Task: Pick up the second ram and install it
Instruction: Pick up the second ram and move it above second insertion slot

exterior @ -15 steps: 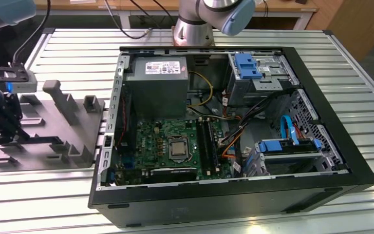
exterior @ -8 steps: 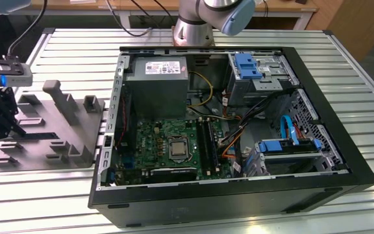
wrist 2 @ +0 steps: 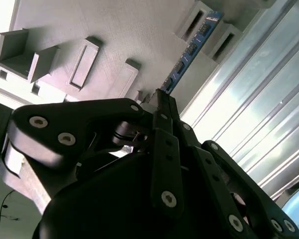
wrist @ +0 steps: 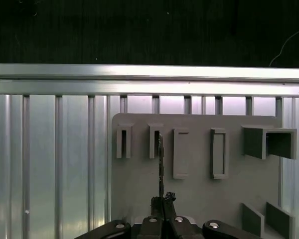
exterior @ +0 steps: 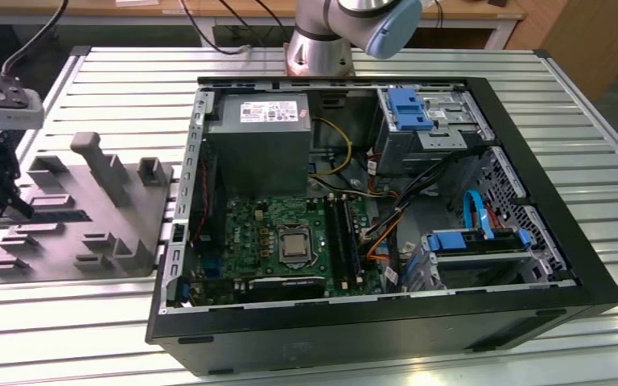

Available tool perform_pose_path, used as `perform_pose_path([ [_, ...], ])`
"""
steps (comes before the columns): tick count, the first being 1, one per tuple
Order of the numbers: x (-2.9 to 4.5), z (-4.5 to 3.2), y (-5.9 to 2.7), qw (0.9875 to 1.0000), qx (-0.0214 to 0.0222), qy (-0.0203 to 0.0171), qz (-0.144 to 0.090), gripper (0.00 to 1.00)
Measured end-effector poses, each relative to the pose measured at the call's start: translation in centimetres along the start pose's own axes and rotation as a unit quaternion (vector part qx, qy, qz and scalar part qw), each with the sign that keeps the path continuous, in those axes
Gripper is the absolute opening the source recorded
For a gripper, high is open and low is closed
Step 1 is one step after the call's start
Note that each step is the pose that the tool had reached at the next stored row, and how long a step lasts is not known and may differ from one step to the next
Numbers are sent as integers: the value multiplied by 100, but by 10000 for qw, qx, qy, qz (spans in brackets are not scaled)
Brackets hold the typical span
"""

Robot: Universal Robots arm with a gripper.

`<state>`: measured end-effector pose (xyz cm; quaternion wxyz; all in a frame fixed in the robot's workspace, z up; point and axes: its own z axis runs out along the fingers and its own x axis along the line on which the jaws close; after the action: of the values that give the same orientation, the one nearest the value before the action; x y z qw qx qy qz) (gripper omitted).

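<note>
Clearly the end effector [wrist 2: 162, 97] is closed tight on 1 end of the second ram [wrist 2: 188, 52], which stands on edge at the grey holder [wrist 2: 114, 30] on the bench [wrist: 50, 149], to the exterior view's left of the open computer case [exterior: 395, 330].

Matt grey plastic block [wrist: 199, 199], shiny ribbed metal table [wrist: 65, 164], smooth black hand [wrist 2: 162, 99], circuit-board 2nd ram [wrist 2: 189, 52].
</note>
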<state>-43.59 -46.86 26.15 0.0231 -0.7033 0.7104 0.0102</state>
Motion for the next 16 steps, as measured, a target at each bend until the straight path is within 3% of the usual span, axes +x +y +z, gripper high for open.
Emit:
perform_pose_path([
  [16, -18, -388, -7, 10000, 0, 0, 0, 11],
])
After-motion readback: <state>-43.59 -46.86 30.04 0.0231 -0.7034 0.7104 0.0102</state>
